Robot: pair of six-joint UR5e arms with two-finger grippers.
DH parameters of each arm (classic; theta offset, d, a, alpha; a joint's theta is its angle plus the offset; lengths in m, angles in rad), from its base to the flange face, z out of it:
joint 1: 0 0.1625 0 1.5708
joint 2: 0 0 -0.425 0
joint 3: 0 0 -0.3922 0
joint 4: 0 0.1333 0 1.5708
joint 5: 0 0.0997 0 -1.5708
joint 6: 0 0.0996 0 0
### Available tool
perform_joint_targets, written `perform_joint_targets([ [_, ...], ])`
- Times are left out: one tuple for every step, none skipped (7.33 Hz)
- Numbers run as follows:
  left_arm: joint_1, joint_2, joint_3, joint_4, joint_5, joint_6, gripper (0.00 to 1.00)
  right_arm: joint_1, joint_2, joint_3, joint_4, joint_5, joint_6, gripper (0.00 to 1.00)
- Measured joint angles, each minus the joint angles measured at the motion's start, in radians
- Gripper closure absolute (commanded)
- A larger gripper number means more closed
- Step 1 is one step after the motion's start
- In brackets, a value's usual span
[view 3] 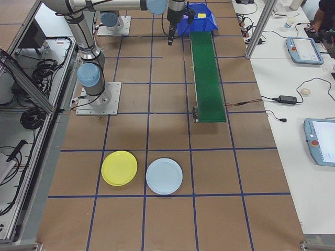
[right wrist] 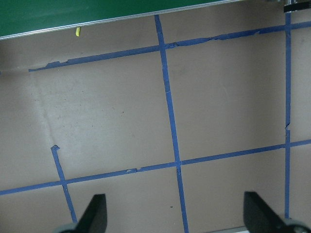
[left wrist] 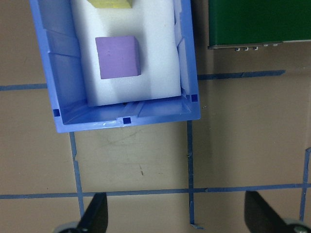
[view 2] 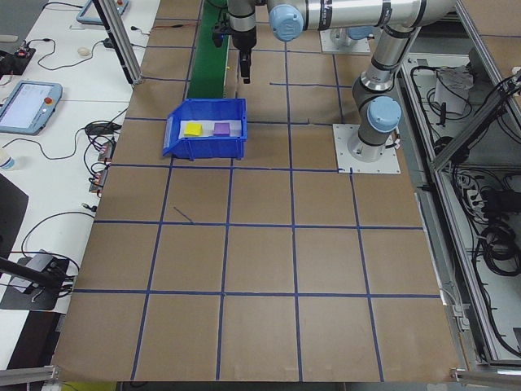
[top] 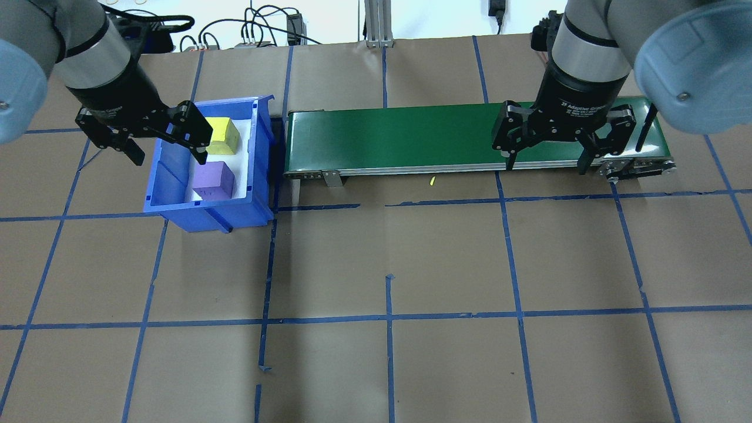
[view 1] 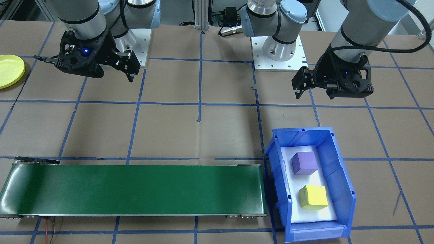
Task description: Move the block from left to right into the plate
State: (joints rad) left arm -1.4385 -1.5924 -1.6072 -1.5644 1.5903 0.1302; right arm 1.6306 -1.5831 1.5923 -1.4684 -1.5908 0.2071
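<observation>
Brown paper marked with a grid of blue tape covers the worktop (top: 388,252). At the robot's left end stands a blue rectangular plastic bin (view 1: 339,176) with a white foam liner. Two foam cubes rest inside it, a little apart: a purple foam cube (view 1: 304,163) nearer the robot and a yellow foam cube (view 1: 313,197) farther from it. The bin's walls rise above both cubes on all sides, and its top is open.

A long green conveyor belt (view 1: 135,189) runs from just beside the bin toward the robot's right, its end close to the bin's side wall.

The left pincer (top: 161,141) hangs above bare paper just short of the bin's near wall, fingers spread wide and holding nothing. In the left wrist view the purple cube lies ahead of the fingertips (left wrist: 97,213), past the bin's near wall.

The right pincer (top: 546,155) hangs well short of the belt, on the robot's side of it, also spread wide and empty, with bare paper below it.

A small round bright yellow plastic plate (view 3: 119,168) lies on the worktop well beyond the belt's right end, just beside a round pale blue plate (view 3: 164,176). Open paper surrounds both plates.
</observation>
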Motion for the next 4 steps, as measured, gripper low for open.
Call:
perform_joint_targets([
  [0.011, -0.017, 0.005, 0.041, 0.0, 0.007, 0.01, 0.0, 0.0, 0.0, 0.0, 0.0, 0.0, 0.0],
  [0.017, -0.029, 0.012, 0.082, -0.001, 0.009, 0.01, 0.0, 0.0, 0.0, 0.0, 0.0, 0.0, 0.0],
  [0.019, -0.043, 0.001, 0.121, -0.001, 0.013, 0.01, 0.0, 0.0, 0.0, -0.001, 0.0, 0.0, 0.0],
  [0.017, -0.054, -0.019, 0.141, 0.002, 0.022, 0.01, 0.0, 0.0, 0.0, -0.001, 0.0, 0.0, 0.0],
])
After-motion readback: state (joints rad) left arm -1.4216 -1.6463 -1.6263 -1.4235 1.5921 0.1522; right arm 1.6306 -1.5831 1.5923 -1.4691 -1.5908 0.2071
